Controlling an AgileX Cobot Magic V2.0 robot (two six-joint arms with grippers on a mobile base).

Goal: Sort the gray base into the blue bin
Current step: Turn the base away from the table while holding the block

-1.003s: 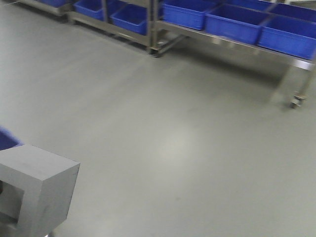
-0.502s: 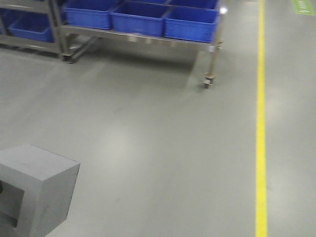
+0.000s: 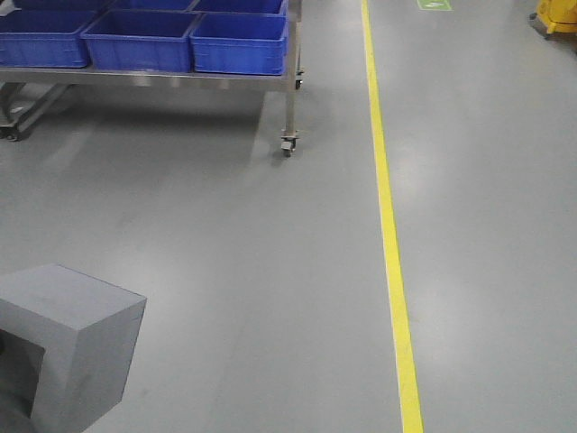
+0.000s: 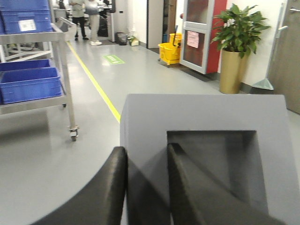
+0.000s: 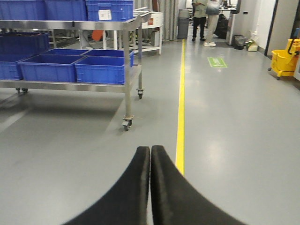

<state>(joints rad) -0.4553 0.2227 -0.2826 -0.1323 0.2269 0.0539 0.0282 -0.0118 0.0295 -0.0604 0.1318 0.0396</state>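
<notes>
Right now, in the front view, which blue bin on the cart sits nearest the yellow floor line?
The rightmost blue bin, at the cart end above the caster.

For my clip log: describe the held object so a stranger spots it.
Left of the yellow floor line, in the front view's bottom-left corner, is a gray block in the left hand. Unlike the blue bins beyond, it's a matte cube with a square recess.

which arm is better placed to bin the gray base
Left: the left gripper clamps a wall of the gray base, one finger in its recess; the right gripper is shut and empty.
</notes>
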